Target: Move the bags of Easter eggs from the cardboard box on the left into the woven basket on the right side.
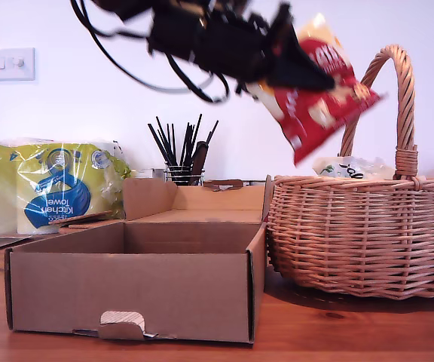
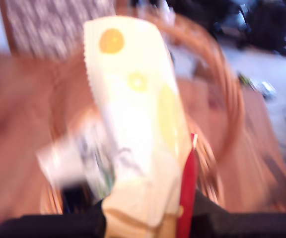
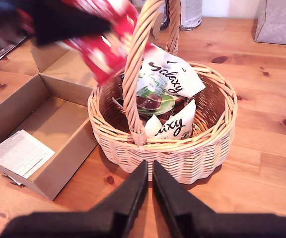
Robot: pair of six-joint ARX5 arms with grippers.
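The Maltesers bag [image 1: 319, 94] hangs pinched in my first gripper [image 1: 296, 68] above the woven basket [image 1: 364, 234] in the exterior view. In the first wrist view it is blurred over the basket. In the second wrist view my second gripper [image 3: 149, 171], pressed together, waits just outside the basket rim; Galaxy bags [image 3: 165, 87] lie inside, and the cardboard box [image 3: 58, 119] holds only a paper, so this looks the last bag.

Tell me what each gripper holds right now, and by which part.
My first gripper pinches the Maltesers bag by one end. My second gripper holds nothing.
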